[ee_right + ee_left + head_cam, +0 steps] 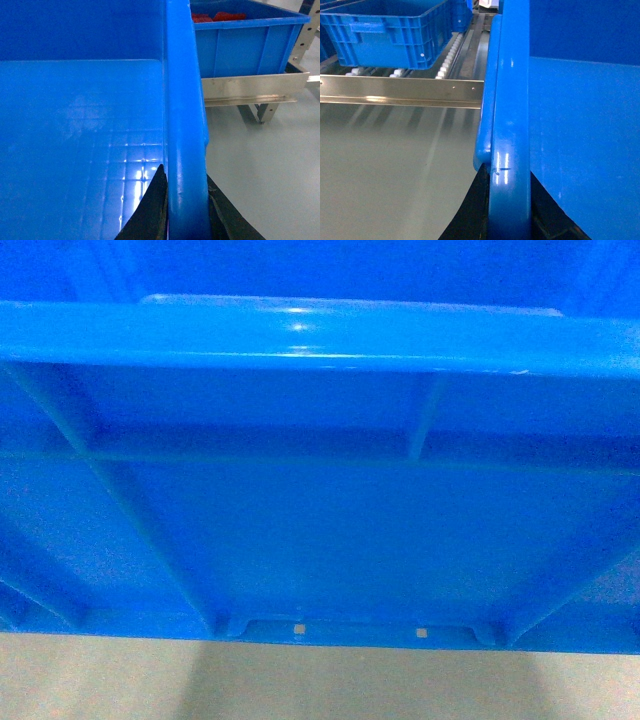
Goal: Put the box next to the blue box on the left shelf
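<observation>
Held over a pale grey floor [395, 165], the box [320, 530] is clamped by its rim in the left gripper [507, 210] and right gripper [186, 210], short of the left shelf [447, 57] where a second blue box [390, 35] sits.

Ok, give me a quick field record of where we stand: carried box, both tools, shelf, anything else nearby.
carried box: blue box, fills the head view, held off the floor
left tool: left tool clamped on the box's left rim
right tool: right tool clamped on the box's right rim
left shelf: roller rack ahead, behind a metal rail
blue box on shelf: ribbed crate sitting on the rollers
other: second crate with red items, right side
</observation>
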